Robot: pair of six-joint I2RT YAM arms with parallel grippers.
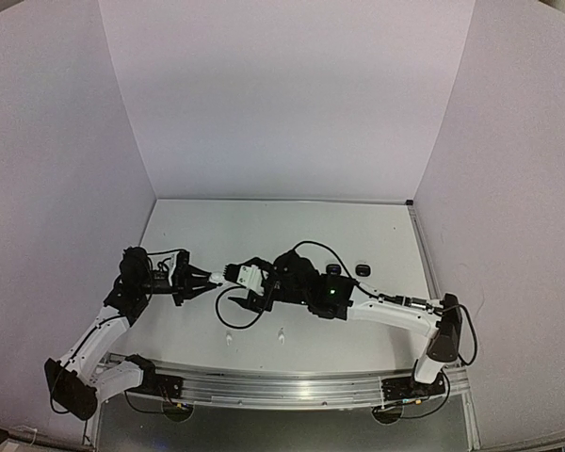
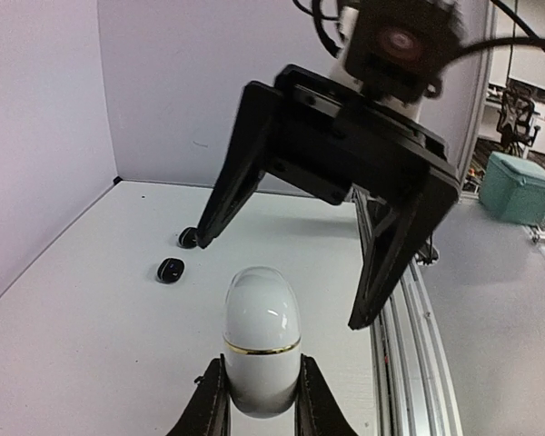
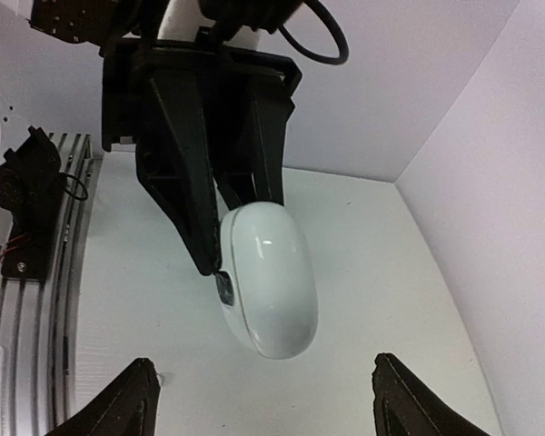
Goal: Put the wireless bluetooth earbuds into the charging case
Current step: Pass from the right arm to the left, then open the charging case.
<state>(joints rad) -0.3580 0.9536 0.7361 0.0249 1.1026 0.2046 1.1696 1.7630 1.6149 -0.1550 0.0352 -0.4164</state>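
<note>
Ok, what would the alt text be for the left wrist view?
The left tool grips a closed white case with a gold band, upright at the bottom of the frame. The right tool hangs over it, open wide and clear of it. Two small black items, too small to identify, lie on the white table behind.

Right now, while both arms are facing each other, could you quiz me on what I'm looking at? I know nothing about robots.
1. True or false: the white charging case has its lid open.
2. Which jaws clamp the case? A) left jaws B) right jaws C) both
3. Fill in: the right jaws stand ____, spread wide near the case's free end.

Key: 1 false; 2 A; 3 open.
</note>
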